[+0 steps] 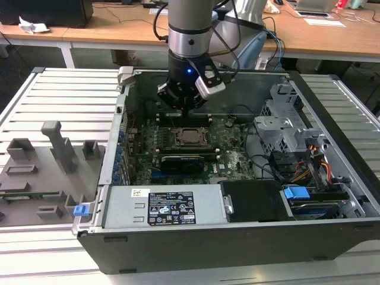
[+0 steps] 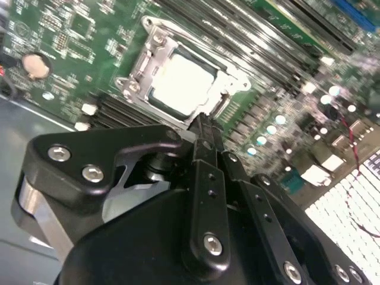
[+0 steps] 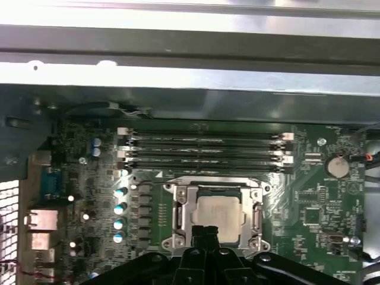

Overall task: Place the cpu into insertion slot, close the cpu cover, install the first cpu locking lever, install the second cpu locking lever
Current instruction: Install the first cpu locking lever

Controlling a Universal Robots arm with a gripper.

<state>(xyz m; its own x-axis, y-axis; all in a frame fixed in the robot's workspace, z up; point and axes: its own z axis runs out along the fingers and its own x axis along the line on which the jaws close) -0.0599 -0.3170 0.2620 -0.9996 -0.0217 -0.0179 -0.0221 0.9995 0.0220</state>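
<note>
Grey case (image 1: 237, 252) holds the board (image 1: 231, 160); the gripper (image 1: 185, 110), jaws together and empty, hangs with the slot (image 1: 176, 137) at its six o'clock in the exterior view. Cover (image 3: 256, 217) looks down over the seated cpu (image 3: 218, 214); pressing at its rim likely calls for a slow, square push.

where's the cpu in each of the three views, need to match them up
exterior view: the cpu sits mid-motherboard inside the case, nearer the camera than the gripper.
second wrist view: the cpu is the pale square just beyond the gripper.
first wrist view: the cpu lies just beyond the gripper.
shared landmark: the cpu cover, the silver frame around it.
</note>
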